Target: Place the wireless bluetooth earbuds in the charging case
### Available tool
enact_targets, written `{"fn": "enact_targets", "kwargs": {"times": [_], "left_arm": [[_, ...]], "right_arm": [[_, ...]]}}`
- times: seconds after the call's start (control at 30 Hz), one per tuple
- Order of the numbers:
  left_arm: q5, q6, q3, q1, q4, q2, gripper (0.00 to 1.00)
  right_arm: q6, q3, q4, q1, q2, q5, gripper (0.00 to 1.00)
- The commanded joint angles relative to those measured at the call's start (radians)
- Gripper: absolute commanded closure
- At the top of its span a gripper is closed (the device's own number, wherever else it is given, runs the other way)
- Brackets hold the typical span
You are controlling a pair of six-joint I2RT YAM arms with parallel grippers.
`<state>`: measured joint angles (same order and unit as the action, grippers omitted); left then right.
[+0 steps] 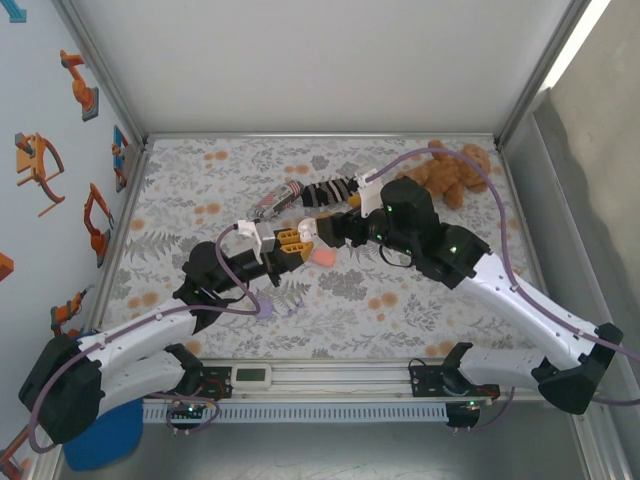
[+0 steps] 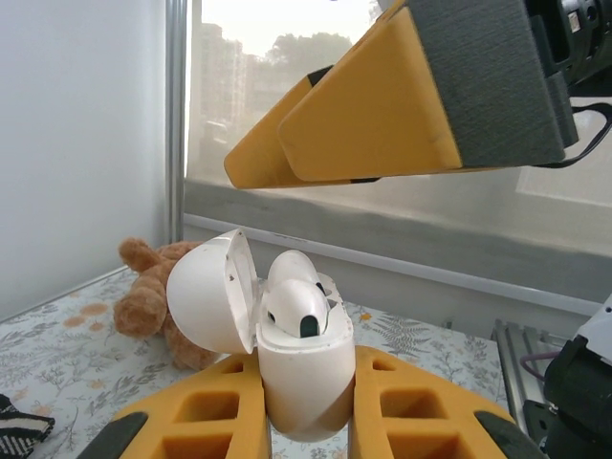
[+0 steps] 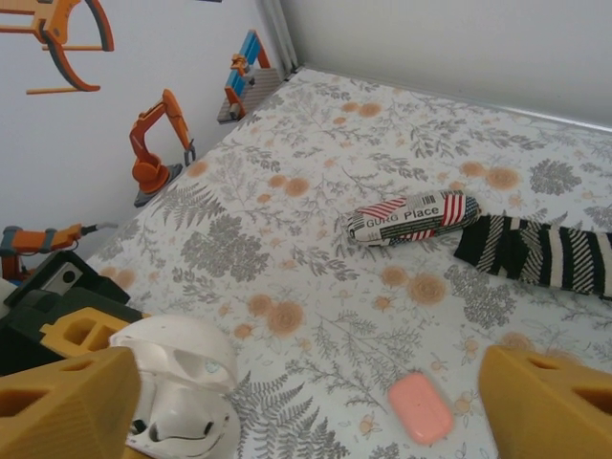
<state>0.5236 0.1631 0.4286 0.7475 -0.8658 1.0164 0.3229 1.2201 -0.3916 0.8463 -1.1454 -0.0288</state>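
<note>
centrally, left claw (image 2: 306, 416) clamped on open charging case (image 2: 306, 382), right claw (image 3: 306, 397) spread wide just above

Left gripper (image 1: 293, 238) and right gripper (image 1: 328, 231) close together mid-table, small pink item (image 1: 323, 257) just beside them, teddy bear (image 1: 450, 175) far right

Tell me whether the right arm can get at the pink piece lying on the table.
Probably yes. The right gripper is open above the table, and the pink piece lies bare just ahead between its fingers; the white case sits off to one side.
</note>
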Motion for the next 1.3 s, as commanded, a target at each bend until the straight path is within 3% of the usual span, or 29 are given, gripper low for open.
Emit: {"fn": "enact_targets", "kwargs": {"times": [0.0,0.23,0.63,1.07,1.27], "left_arm": [[0.007,-0.002,-0.008,0.006,-0.023,-0.027,1.00],[0.001,-0.005,-0.013,0.006,-0.019,-0.037,1.00],[0.001,-0.005,-0.011,0.006,-0.019,-0.041,1.00],[0.011,0.007,-0.007,0.006,-0.050,-0.018,1.00],[0.021,0.015,-0.005,0.006,-0.063,-0.007,1.00]], "right_arm": [[0.016,-0.048,0.096,-0.019,0.053,0.048,0.01],[0.020,-0.130,0.169,-0.069,0.121,0.004,0.00],[0.128,-0.237,0.283,-0.256,0.151,-0.362,0.01],[0.177,-0.264,0.386,-0.265,0.138,-0.593,0.00],[0.211,-0.293,0.454,-0.264,0.123,-0.634,0.00]]}}
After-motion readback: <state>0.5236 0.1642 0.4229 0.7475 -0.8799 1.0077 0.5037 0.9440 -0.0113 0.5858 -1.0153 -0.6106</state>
